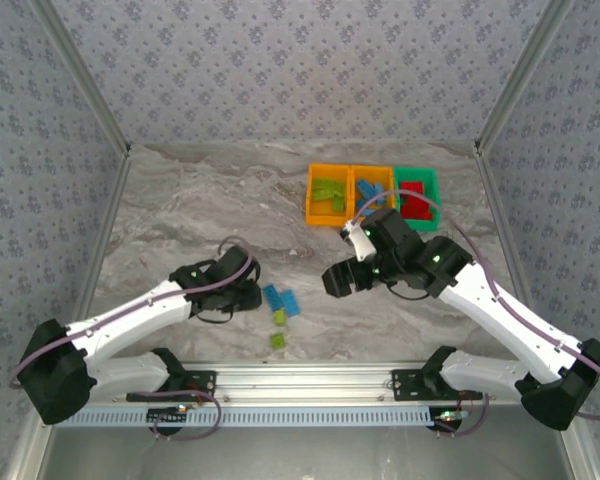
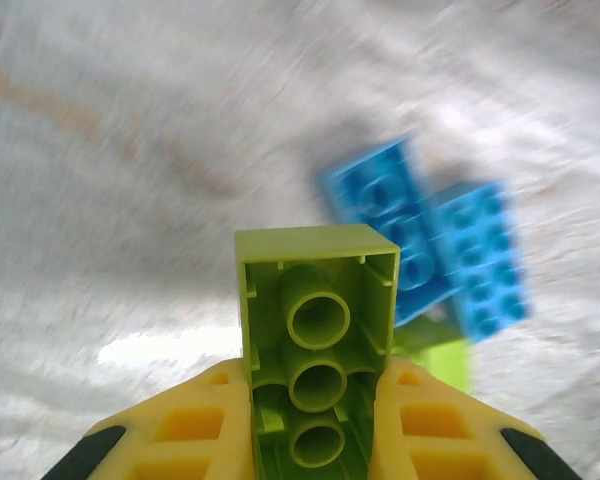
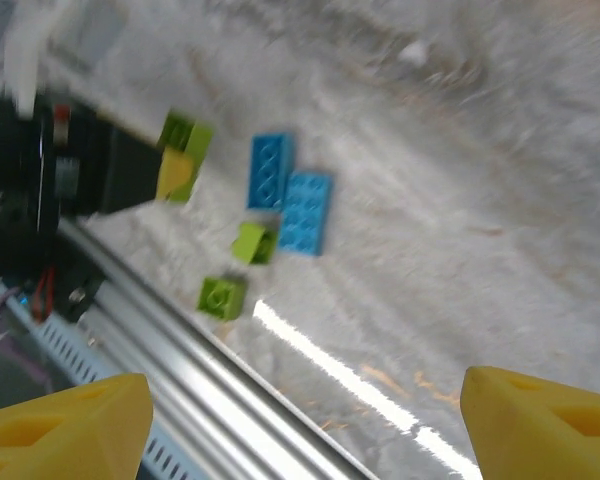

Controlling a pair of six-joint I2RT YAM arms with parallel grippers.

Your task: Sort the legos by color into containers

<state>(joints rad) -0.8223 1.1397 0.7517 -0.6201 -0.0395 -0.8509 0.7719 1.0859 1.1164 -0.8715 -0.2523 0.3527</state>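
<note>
Spanning the whole scene, the grey marbled table (image 1: 180, 190) carries three bins in a touching row at its far edge, just right of centre: an orange bin (image 1: 329, 167) with lime pieces in it, a second orange bin (image 1: 372, 168) with blue ones, and a green bin (image 1: 417, 171) with red ones. The left gripper (image 2: 317, 392) sits low near the table's middle, its yellow fingers (image 2: 195, 425) clamped on the sides of a lime green brick (image 2: 315, 290) whose hollow underside faces the wrist camera. The right gripper (image 3: 300, 405) hangs just right of the loose pieces, fingers spread wide with nothing between them. Between the two grippers lie a blue brick (image 3: 269, 170) and a second blue brick (image 3: 306, 212), touching side by side. A small lime brick (image 3: 252, 242) lies just beside them, and another lime square (image 3: 222, 296) lies nearer the metal rail (image 1: 310, 375)
</note>
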